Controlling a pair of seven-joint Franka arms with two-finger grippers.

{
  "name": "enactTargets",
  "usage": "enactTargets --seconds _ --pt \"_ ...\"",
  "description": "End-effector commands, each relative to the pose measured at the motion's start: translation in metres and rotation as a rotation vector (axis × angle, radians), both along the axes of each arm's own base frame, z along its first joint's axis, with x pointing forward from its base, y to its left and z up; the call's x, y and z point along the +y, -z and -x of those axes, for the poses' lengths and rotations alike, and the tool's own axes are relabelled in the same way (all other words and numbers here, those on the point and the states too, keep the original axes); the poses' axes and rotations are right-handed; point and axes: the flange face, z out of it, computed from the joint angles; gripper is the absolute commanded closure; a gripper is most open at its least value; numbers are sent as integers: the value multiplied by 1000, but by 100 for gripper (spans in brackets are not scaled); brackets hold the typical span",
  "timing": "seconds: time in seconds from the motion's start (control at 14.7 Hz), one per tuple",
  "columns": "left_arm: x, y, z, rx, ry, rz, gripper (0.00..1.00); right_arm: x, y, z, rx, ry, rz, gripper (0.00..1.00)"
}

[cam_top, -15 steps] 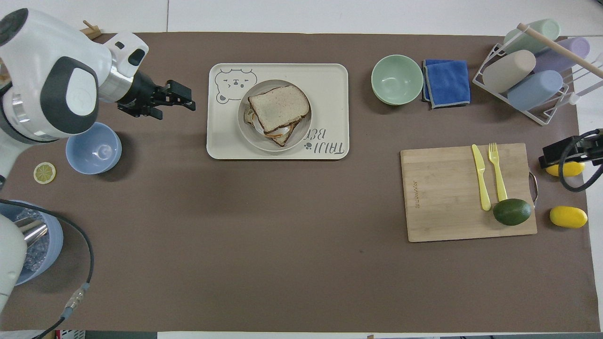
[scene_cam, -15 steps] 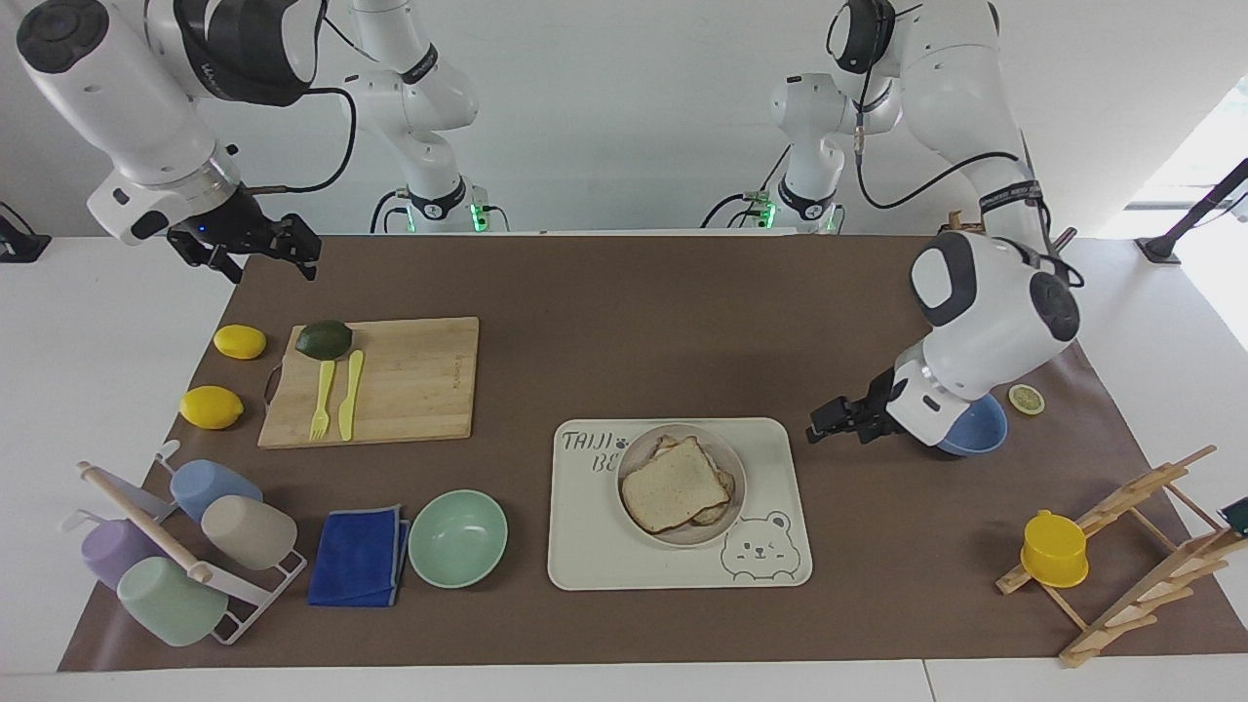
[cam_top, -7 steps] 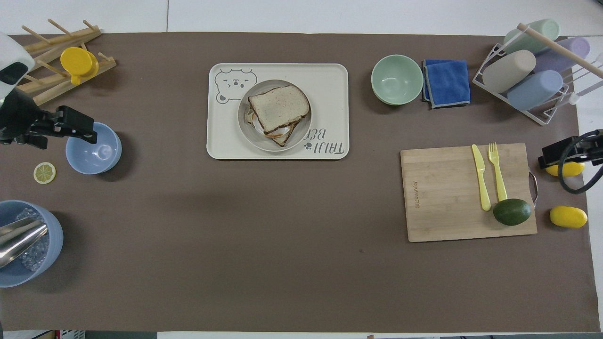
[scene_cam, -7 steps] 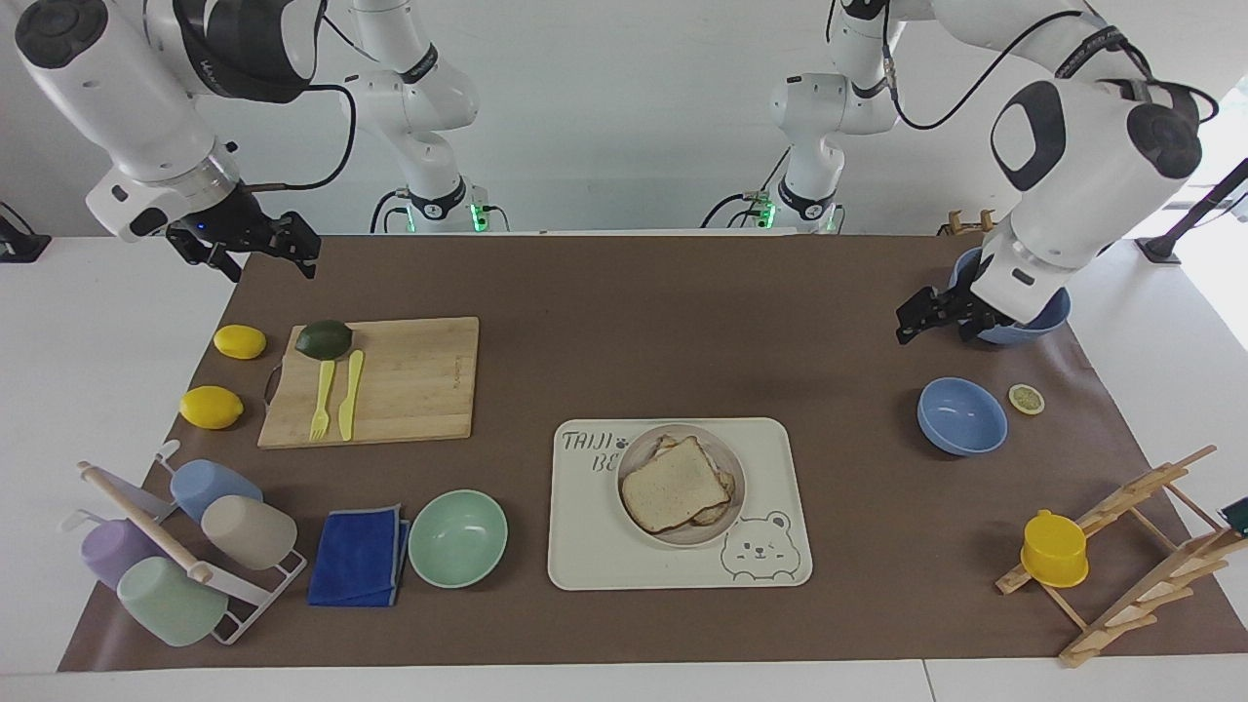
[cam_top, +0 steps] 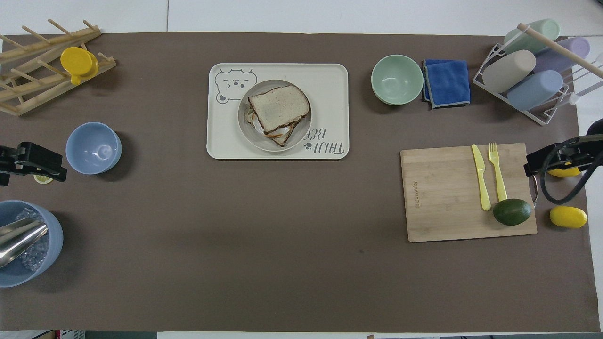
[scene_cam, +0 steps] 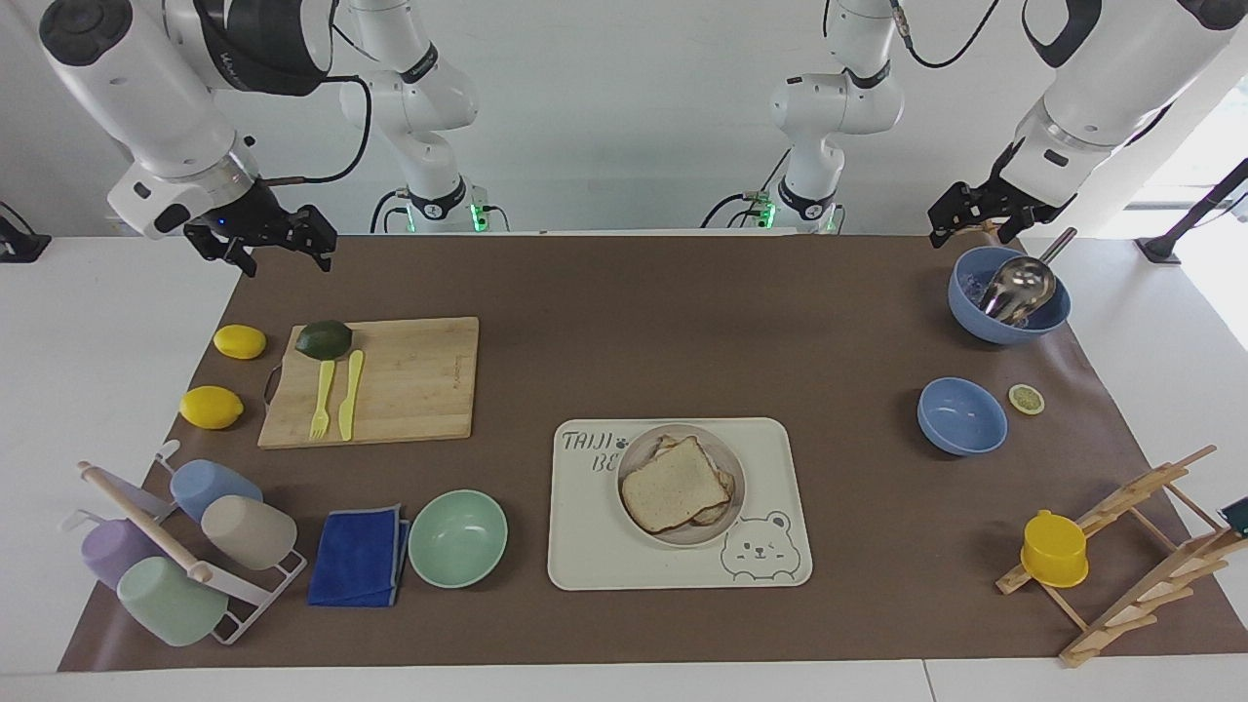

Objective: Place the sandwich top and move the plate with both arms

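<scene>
The sandwich top (scene_cam: 675,483) (cam_top: 278,107), a speckled bread slice, lies on other slices on the plate (scene_cam: 733,466) (cam_top: 303,127). The plate sits on the cream bear tray (scene_cam: 585,546) (cam_top: 330,80). My left gripper (scene_cam: 951,232) (cam_top: 60,168) hangs open and empty in the air, over the mat edge by the blue bowl with the metal scoop (scene_cam: 1009,292). Over the mat corner at the right arm's end, above the lemons, my right gripper (scene_cam: 281,261) (cam_top: 530,165) is raised, open and empty. Neither gripper touches the tray or plate.
A mint bowl (scene_cam: 457,537), blue cloth (scene_cam: 359,556) and cup rack (scene_cam: 185,546) lie beside the tray toward the right arm's end. A cutting board (scene_cam: 409,380) carries an avocado, fork and knife, with two lemons (scene_cam: 211,407) beside it. An empty blue bowl (scene_cam: 961,416) and wooden rack (scene_cam: 1131,556) lie toward the left arm's end.
My left arm has lifted and drawn back from beside the tray to above the scoop bowl. The right gripper shifted slightly toward the mat. The sandwich and plate have not moved.
</scene>
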Motion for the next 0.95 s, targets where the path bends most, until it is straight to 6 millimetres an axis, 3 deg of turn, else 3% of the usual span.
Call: enactTargets --seconds 0.0,0.2,0.88 --pt "3 6 -4 -43 -57 4 0 10 -7 6 -2 17 -11 0" --pt "15 -8 -16 -77 -74 0 0 7 -7 4 -9 17 -12 0" --pt "14 -5 -16 -108 -30 9 0 7 -7 4 -11 16 -11 0"
